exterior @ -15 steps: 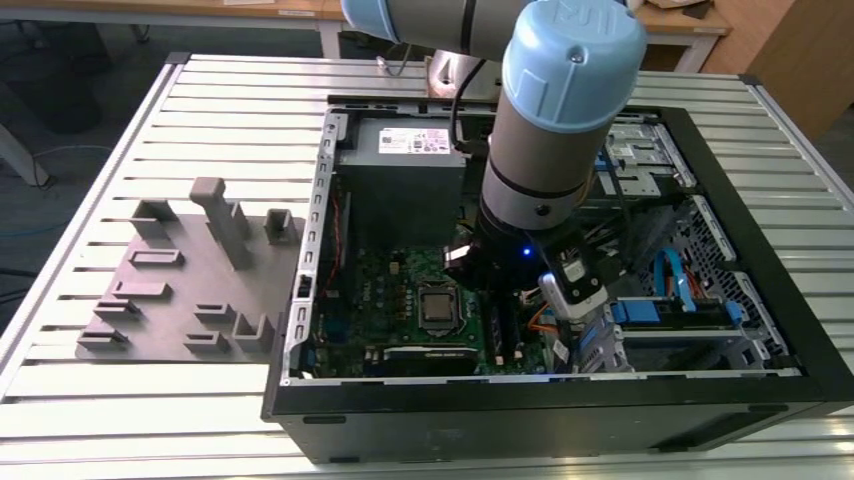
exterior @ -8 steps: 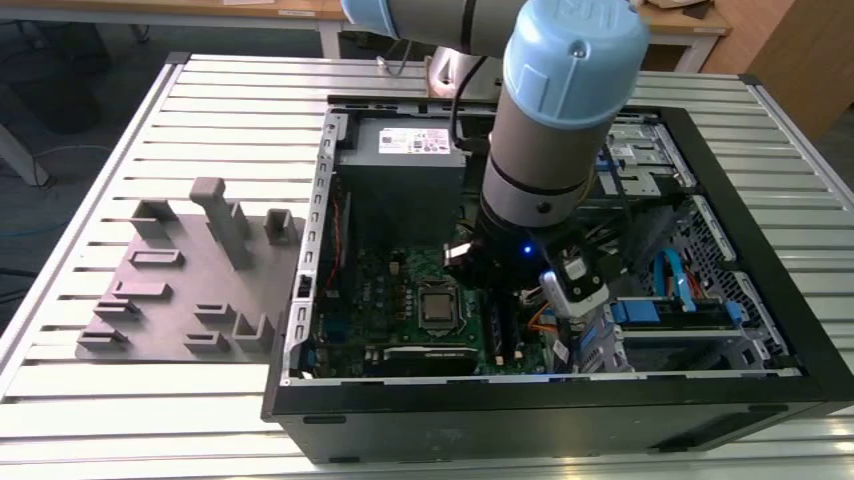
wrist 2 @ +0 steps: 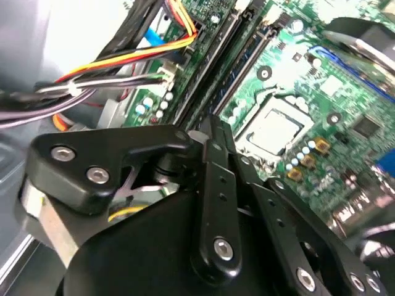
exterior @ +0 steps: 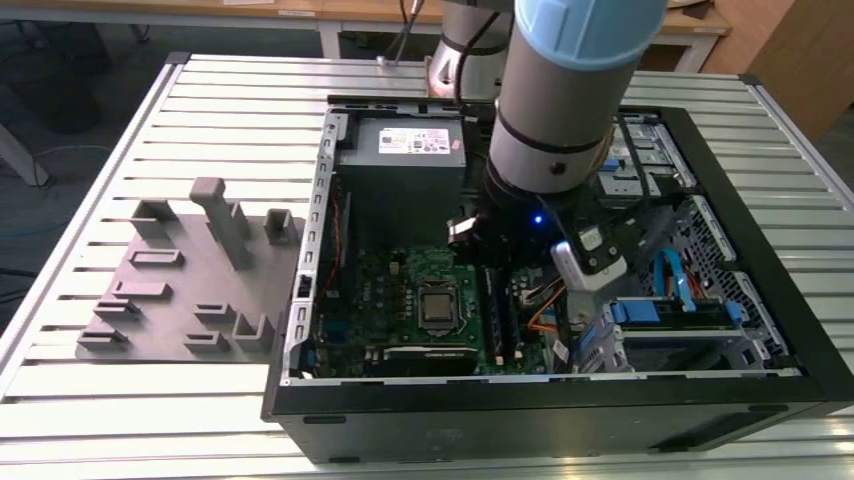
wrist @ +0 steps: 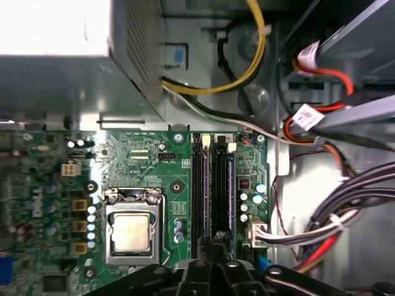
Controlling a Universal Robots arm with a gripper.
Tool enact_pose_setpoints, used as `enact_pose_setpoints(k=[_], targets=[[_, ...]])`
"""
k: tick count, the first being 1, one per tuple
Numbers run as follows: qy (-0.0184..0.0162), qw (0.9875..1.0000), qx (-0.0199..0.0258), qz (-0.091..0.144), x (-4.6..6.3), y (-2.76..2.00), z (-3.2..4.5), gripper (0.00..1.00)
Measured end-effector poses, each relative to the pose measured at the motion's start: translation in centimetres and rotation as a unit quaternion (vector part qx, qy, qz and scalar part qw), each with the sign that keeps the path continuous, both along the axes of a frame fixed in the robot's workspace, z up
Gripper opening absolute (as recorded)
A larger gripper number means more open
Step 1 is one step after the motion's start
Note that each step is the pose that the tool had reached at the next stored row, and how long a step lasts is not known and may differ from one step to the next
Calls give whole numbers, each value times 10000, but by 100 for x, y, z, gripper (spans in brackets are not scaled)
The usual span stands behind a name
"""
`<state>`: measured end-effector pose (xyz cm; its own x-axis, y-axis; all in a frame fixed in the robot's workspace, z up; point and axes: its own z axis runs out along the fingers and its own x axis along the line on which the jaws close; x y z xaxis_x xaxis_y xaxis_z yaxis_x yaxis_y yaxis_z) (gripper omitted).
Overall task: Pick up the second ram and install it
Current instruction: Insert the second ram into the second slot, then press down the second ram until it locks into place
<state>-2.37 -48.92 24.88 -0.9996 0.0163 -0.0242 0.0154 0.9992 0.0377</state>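
The arm reached down into the open computer case (exterior: pixel 747 200) lying on the slatted table (exterior: pixel 80 400), its gripper (wrist: pixel 217 243) low over the green motherboard (wrist: pixel 148 160) beside the processor socket (wrist: pixel 131 231). In both wrist views the fingers (wrist 2: pixel 213 145) stood drawn close together directly above the memory slots (wrist: pixel 203 185). The second ram (wrist: pixel 220 185) sat on edge in its slot, running lengthwise beside the neighbouring slot, with the fingertips at its near end; whether they actually clamped it could not be told.

Second ram (wrist: pixel 221 191) upright in motherboard slot.
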Motion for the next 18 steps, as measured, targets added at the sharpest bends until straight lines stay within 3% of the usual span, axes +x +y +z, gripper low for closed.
enact_pose_setpoints(k=[3, 15, 18], targets=[[0, 10000, -3, 0, 1, 13, 65, 7], [0, 10000, -4, 0, 0, 13, 65, 7], [0, 10000, -2, 0, 0, 18, 34, 7]])
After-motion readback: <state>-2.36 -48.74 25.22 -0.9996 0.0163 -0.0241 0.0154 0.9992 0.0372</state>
